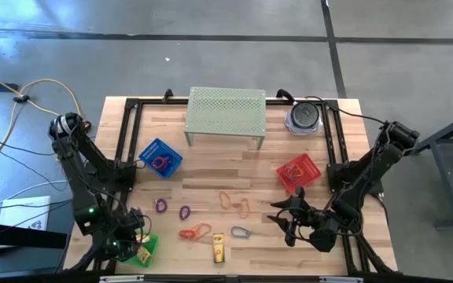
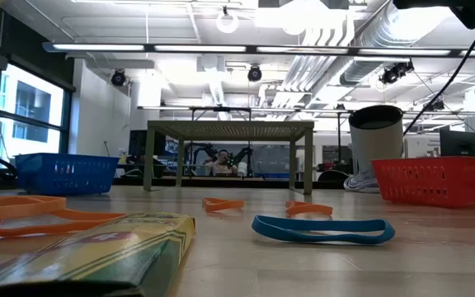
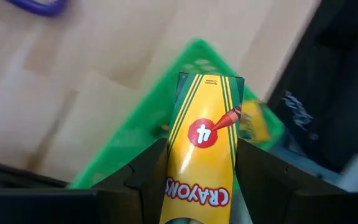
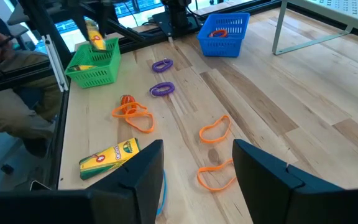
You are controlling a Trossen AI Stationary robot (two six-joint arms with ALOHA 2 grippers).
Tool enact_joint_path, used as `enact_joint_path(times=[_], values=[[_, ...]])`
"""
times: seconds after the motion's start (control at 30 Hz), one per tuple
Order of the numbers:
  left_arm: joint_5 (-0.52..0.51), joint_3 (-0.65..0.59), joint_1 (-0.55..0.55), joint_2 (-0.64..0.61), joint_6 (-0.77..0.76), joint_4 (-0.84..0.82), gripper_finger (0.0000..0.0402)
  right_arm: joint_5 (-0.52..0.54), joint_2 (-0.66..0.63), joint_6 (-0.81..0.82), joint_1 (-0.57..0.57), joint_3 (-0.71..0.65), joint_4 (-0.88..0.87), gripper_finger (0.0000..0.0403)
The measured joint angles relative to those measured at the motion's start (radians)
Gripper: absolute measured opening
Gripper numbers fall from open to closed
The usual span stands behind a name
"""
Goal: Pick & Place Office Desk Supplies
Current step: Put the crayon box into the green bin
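1. I am holding a yellow crayon box [image 3: 202,155] clenched between the fingers of the left gripper [image 3: 191,186], poised just above the green basket [image 3: 135,137] at the near left corner of the table [image 1: 211,169]. The card box looks light and stiff, but the glossy faces seem slippery and the thin walls would likely crush under a hard squeeze, so I am judging a grip across its narrow sides the safest.

2. I am hovering the right gripper [image 4: 197,168] with its jaws released and nothing between them, well up over the near right part of the table beside the red basket [image 1: 299,172].

3. A second crayon box [image 1: 219,248] is lying flat near the front edge, clear on all sides; I would be taking it across its width, near the middle.

4. Rubber bands are lying loose between the arms: two purple bands [image 4: 161,76], orange bands [image 4: 215,130], a blue band [image 2: 320,230] and a red-and-orange tangle [image 4: 131,113]. They look soft, nearly weightless and flat to the wood, so I expect I would be pinching one strand low against the surface, and a tangle may be dragging its neighbour along.

5. The blue basket [image 1: 160,158] is already holding a red band.
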Motion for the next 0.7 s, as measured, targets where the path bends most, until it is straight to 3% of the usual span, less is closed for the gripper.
enact_joint_path(times=[0.3, 0.7], values=[[-0.060, 0.000, -0.089, 0.087, 0.147, 0.061, 0.0165, 0.000, 0.000, 0.000, 0.000, 0.000, -0.001, 0.0181], [-0.059, 0.000, -0.069, 0.120, 0.359, 0.065, 0.0165, 0.000, 0.000, 0.004, 0.000, 0.000, -0.001, 0.0181]])
